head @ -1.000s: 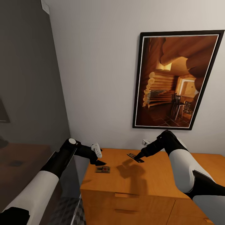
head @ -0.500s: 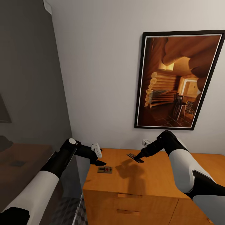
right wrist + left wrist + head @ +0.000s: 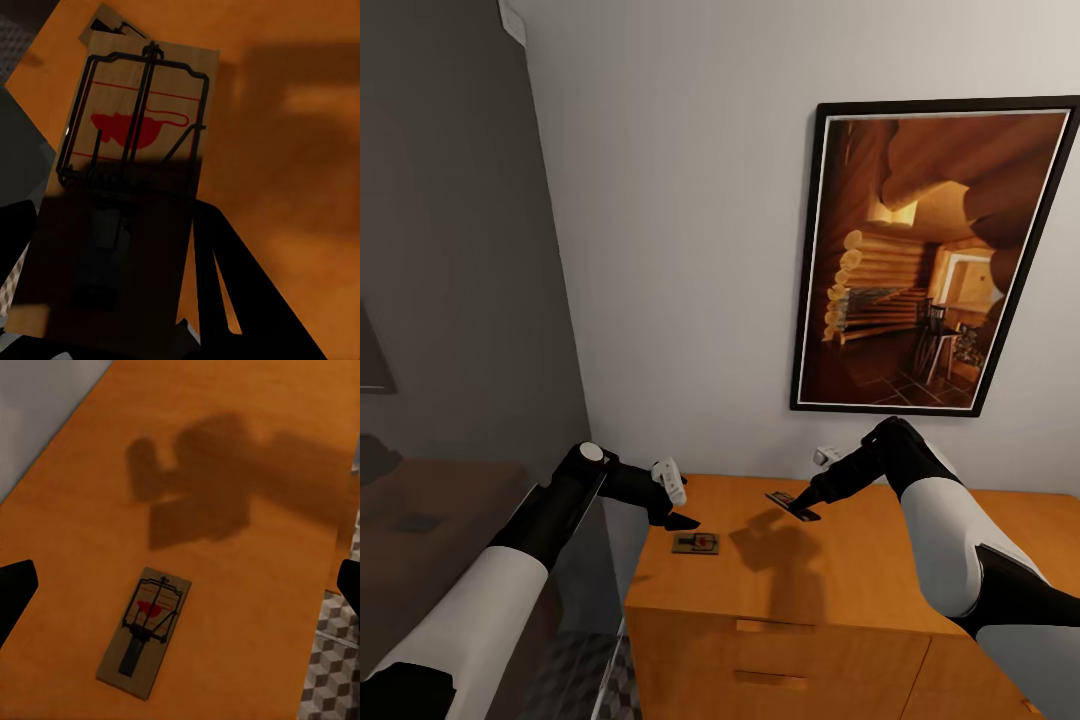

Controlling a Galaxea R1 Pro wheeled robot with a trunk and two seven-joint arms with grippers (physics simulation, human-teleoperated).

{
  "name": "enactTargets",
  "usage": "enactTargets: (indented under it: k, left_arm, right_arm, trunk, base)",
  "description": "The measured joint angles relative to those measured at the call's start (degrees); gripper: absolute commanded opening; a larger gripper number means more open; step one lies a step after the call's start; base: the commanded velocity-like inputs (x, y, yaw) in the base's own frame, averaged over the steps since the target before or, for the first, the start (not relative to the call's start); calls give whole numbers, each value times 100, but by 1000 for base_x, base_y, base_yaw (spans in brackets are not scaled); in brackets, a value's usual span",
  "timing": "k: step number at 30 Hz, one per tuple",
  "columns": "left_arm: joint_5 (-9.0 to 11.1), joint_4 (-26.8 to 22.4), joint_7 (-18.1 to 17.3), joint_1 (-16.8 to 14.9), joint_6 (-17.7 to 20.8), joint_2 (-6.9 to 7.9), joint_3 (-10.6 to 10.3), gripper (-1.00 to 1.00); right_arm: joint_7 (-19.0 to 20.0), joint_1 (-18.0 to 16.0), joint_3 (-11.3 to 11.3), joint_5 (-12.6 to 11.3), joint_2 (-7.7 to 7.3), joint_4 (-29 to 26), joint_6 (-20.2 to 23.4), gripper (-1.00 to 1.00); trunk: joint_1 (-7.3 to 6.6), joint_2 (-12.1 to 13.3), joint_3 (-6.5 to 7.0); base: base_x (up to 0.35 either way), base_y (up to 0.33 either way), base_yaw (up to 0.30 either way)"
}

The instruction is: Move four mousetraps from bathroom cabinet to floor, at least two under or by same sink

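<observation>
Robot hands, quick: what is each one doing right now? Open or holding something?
Left gripper: open, hovering over a mousetrap lying on the cabinet.
Right gripper: shut on another mousetrap, held above the cabinet top.

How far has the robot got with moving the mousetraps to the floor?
Nothing looks placed yet. In hand: the right tool holds one mousetrap above the cabinet. Left: another trap lies on the cabinet top under the open left tool, and the floor shows no traps.

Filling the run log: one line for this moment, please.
right pincer: shut on lifted mousetrap | left pincer: open above mousetrap on cabinet top | cabinet: drawers closed
</observation>
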Motion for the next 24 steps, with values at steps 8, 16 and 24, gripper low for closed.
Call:
enactTargets:
  k: [8, 16, 24]
  left_arm:
    - [0, -1, -1, -1, 1, 0, 7, 100]
    - [0, 0, -3, -1, 1, 0, 3, 100]
    - [0, 0, 1, -1, 0, 0, 0, 100]
  right_arm:
    - [0, 0, 0, 0, 2, 0, -1, -100]
    - [0, 0, 0, 0, 2, 0, -1, -100]
    - [0, 0, 3, 0, 14, 0, 1, -100]
  trunk:
    - [0, 0, 0]
    - [0, 0, 0]
    - [0, 0, 0]
  base:
    - [8, 16, 0]
    - [50, 84, 0]
    - [4, 6, 0]
